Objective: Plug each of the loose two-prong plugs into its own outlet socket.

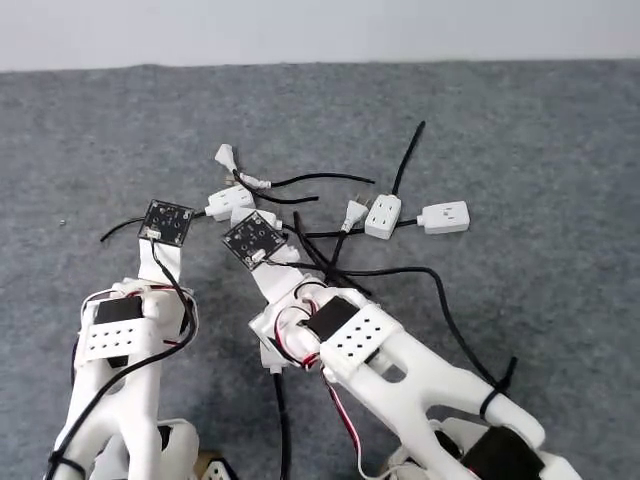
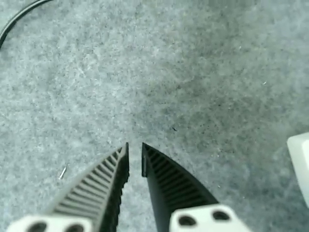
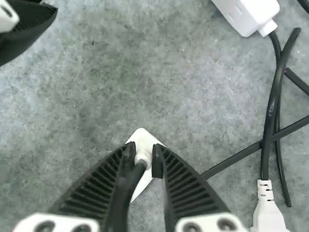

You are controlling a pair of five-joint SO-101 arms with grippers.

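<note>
Grey bench [image 1: 540, 130], black cords [image 1: 409, 158] everywhere. Right end effector [image 3: 143, 152] pinches white outlet block at cord end. Left end effector [image 2: 135, 150] nearly shut, holds nothing. Step, I think: holding outlet block. Next: open right end effector, let go of it.

I work at what looks like a robotics lab bench: a flat grey felt-like mat [image 1: 540, 150] covers my table, a plain pale wall [image 1: 320, 30] runs behind, and my white plastic left arm [image 1: 120, 345] and right arm [image 1: 410, 365] carry bare wiring [image 1: 288, 345].

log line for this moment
left jaws shut, empty, over carpet | right jaws shut on cord end of white outlet block | plug on carpet, not socketed
</note>
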